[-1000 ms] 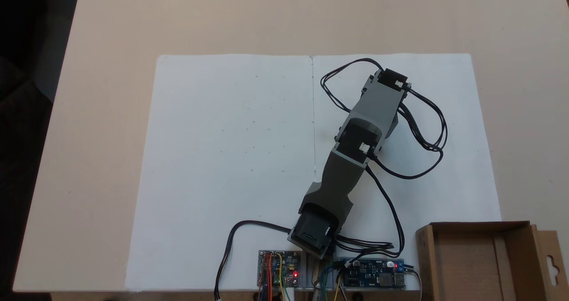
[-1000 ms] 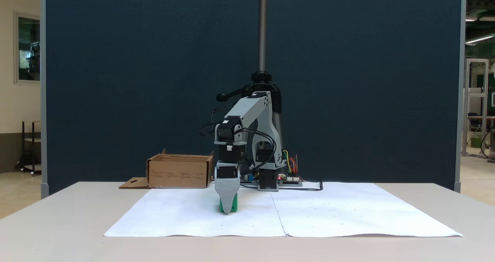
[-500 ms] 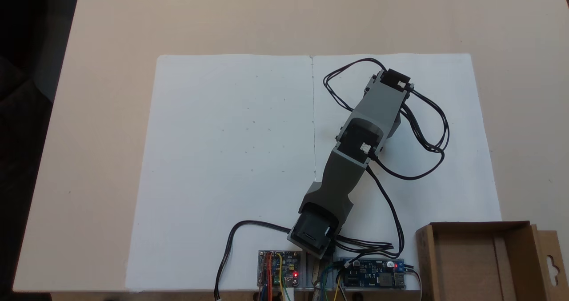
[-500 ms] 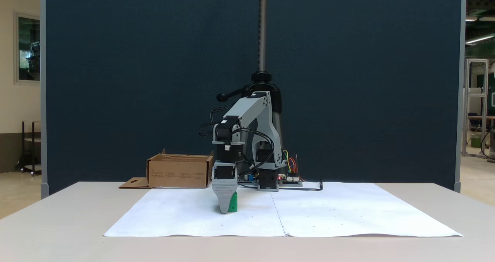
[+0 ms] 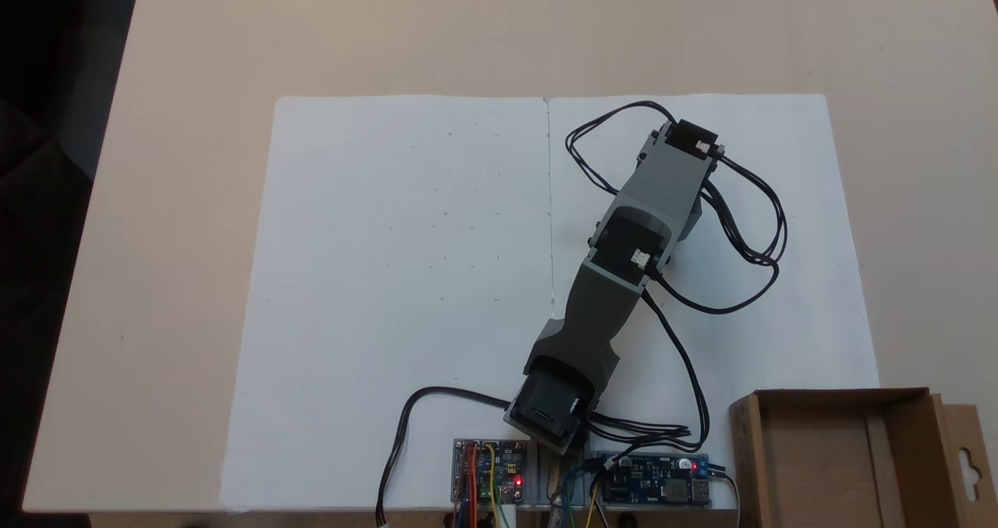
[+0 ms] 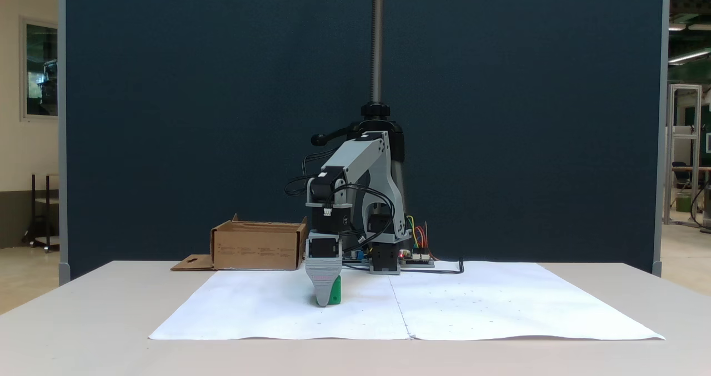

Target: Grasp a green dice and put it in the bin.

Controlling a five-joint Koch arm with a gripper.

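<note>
Front fixed view, left to right: the box (image 6: 258, 246) stands well to the left of and behind the gripper (image 6: 321, 302); the gripper points straight down onto the white paper (image 6: 500, 304), and the green dice (image 6: 334, 292) shows just right of and behind its grey jaw, touching or nearly so. The jaws line up one behind the other, so the opening cannot be told. The step in hand appears to be the grasp. The next move would call for a firm closure, a lift, then a swing left toward the box. The dice, a cube, has no long axis; its facing cannot be read.
</note>
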